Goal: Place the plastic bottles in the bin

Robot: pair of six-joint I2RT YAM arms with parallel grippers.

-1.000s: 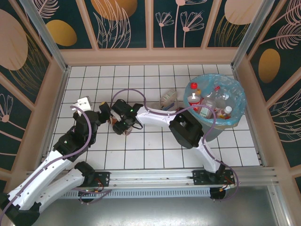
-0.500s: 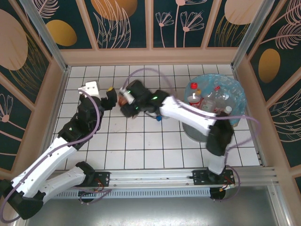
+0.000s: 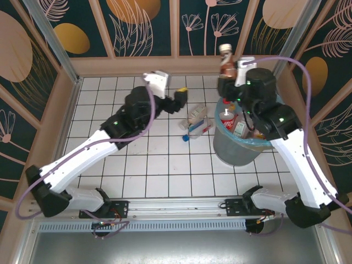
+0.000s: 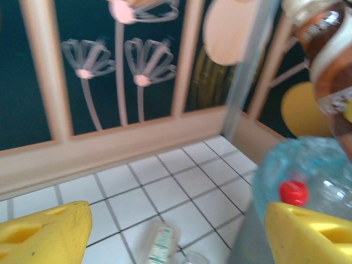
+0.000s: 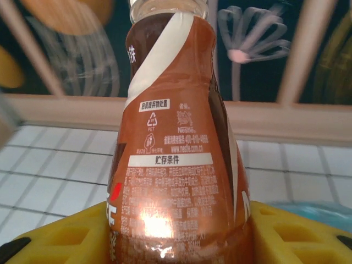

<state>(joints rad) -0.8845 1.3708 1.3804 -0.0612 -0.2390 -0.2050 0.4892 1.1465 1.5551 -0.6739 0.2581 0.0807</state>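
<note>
From above, the right gripper (image 3: 229, 82) pinches an upright brown plastic bottle (image 3: 225, 59) over the twelve o'clock rim of the round grey blue-lined bin (image 3: 234, 154), probably to drop it in. At the bin's nine o'clock, clear plastic bottles (image 3: 196, 122) lie on the tiled tabletop (image 3: 137, 165) beneath the left gripper (image 3: 180, 102). Its wrist camera shows yellow fingers (image 4: 44, 231) spread and empty. The right wrist camera shows the brown bottle clamped low, so it stands vertical.
</note>
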